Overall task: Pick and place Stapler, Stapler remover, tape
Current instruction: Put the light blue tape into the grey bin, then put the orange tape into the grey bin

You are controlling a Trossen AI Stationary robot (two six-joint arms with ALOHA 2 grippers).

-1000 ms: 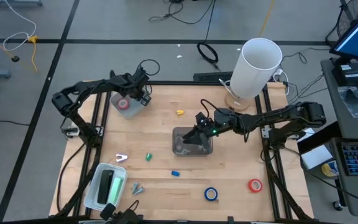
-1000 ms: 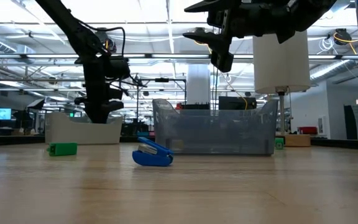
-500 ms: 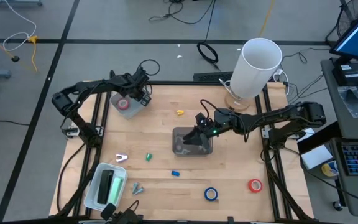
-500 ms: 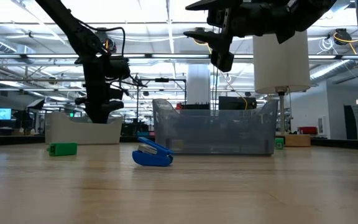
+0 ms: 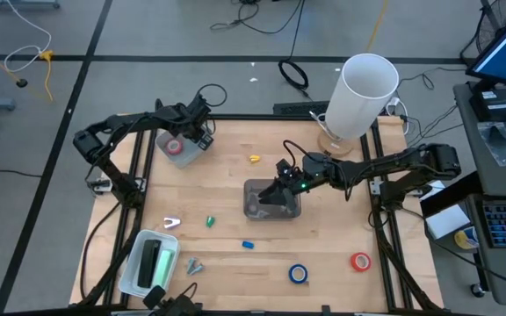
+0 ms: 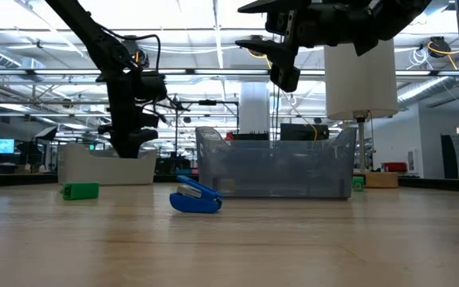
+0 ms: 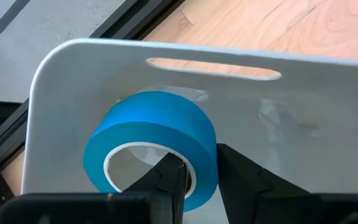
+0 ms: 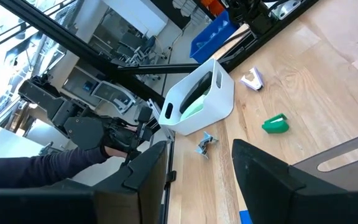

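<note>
Here, the left gripper (image 7: 199, 177) pinches the wall of a blue tape roll (image 7: 151, 146) above the white bin (image 7: 303, 118) at the table's far left corner; it should release low. The right gripper (image 5: 281, 187), fingers apart and empty, hovers over the clear tray (image 5: 271, 209). On the table lie one blue roll (image 5: 299, 274) and one red roll (image 5: 360, 261).

Even, bright overhead light fills the high view, and the table (image 5: 262, 175) shows only soft, short shadows under the arms. In the low view the ceiling lights (image 6: 213, 36) glare behind the arms, which read as near silhouettes, while the nearest wood is blurred and pale. In the left wrist view the blue tape (image 7: 151, 146) and white bin (image 7: 278, 118) are sharp and evenly lit with the close fingers (image 7: 244, 180) dark; the right wrist view's fingers (image 8: 272, 177) are dark too.
</note>
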